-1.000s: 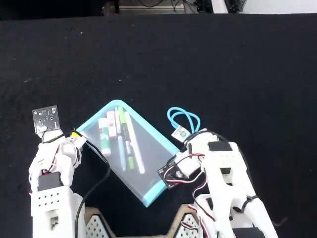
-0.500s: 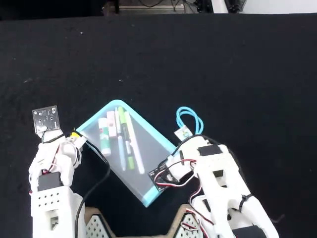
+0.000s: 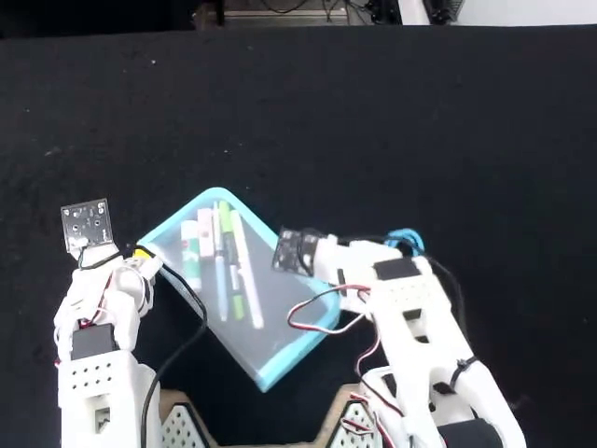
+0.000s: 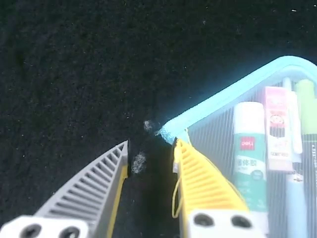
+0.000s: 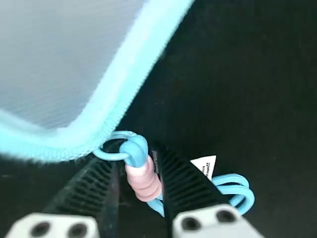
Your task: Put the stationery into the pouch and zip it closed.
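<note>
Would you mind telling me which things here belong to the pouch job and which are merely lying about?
Job: pouch; glue stick, eraser and pens inside it; zip pull, held by the right gripper; left gripper at the pouch's corner.
Lying about: black table cover; cables past its far edge.

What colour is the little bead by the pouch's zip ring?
The bead is pink. The right wrist view shows it best, between the jaws.
</note>
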`<control>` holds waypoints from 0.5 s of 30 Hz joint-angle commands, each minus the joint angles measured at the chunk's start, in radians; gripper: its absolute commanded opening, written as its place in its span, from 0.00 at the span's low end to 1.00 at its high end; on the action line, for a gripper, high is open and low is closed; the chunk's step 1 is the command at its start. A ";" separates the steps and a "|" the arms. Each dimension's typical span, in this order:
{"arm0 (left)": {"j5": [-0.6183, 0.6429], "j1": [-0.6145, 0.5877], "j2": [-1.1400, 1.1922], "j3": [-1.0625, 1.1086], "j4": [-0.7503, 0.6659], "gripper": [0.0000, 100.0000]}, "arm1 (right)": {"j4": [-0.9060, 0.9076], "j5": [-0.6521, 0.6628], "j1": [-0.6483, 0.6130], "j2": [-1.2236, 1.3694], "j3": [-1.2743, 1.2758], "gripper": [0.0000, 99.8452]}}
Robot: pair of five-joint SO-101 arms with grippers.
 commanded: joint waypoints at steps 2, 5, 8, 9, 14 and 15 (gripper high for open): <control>0.002 -0.002 -0.014 -0.022 0.005 0.16 | 0.304 -0.074 -0.005 -0.007 -0.268 0.01; 0.002 -0.002 -0.014 -0.022 0.005 0.16 | 0.450 -0.107 -0.006 -0.007 -0.449 0.01; 0.002 -0.002 -0.014 -0.022 0.005 0.16 | 0.506 -0.239 -0.044 -0.007 -0.570 0.01; 0.002 -0.002 -0.014 -0.022 0.005 0.16 | 0.512 -0.279 -0.064 -0.007 -0.593 0.01; 0.002 -0.002 -0.014 -0.022 0.006 0.16 | 0.511 -0.474 -0.215 -0.007 -0.716 0.01; 0.002 -0.002 -0.014 -0.021 0.008 0.16 | 0.511 -0.508 -0.242 -0.007 -0.746 0.01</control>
